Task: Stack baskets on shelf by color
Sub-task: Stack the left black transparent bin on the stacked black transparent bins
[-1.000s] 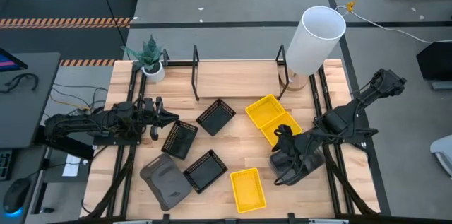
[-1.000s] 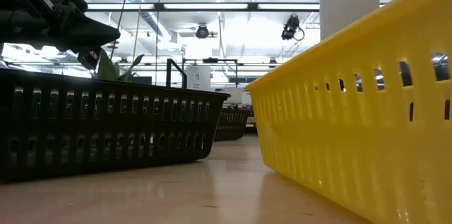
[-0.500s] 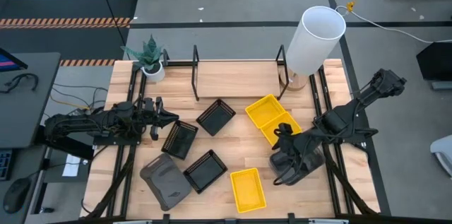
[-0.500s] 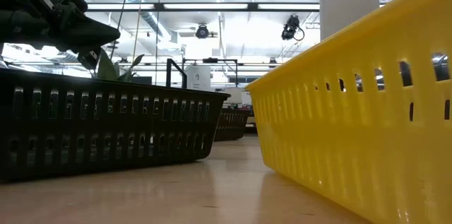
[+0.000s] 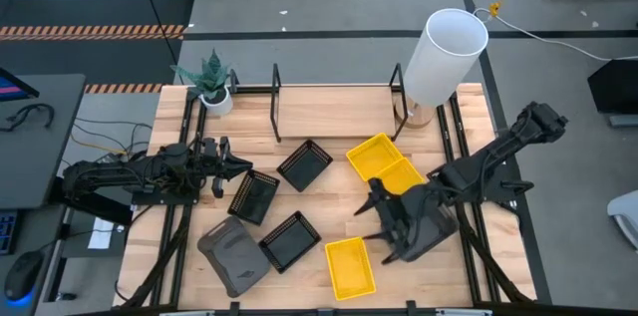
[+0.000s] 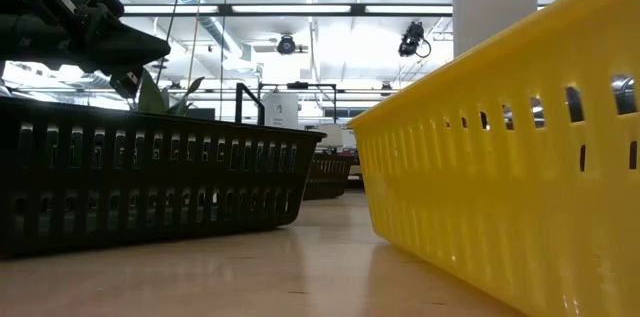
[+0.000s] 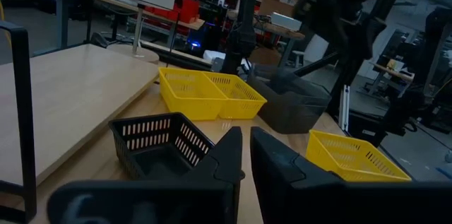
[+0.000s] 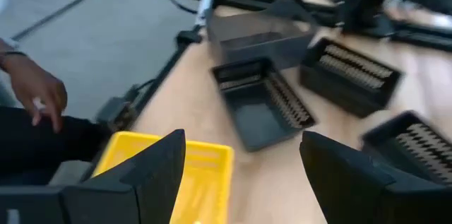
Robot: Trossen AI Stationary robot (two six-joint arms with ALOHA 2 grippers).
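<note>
In the high view the shelf [image 5: 334, 112] lies along the table's far side and holds no baskets. Two yellow baskets [image 5: 384, 166] sit side by side at centre right, and a third yellow basket [image 5: 349, 266] is near the front edge. Three black slatted baskets [image 5: 305, 164] [image 5: 254, 196] [image 5: 291, 240] rest on the table left of centre. One dark grey basket [image 5: 234, 253] is front left, and another grey basket [image 5: 431, 231] lies under my right arm. My right gripper [image 5: 375, 224] hovers open between the yellow baskets. My left gripper [image 5: 237, 164] waits shut beside a black basket.
A tall white cylinder [image 5: 444, 57] stands at the shelf's right end and a potted plant [image 5: 212, 87] at its left end. Black bracket uprights [image 5: 276, 102] rise from the shelf. A person's hand [image 8: 35, 90] shows beyond the table's edge in the right wrist view.
My right gripper has swung toward the table's left, away from the grey basket under the arm, and now hangs over the gap between the yellow baskets. Its arm has left the top of the low view. The baskets have stayed in place.
</note>
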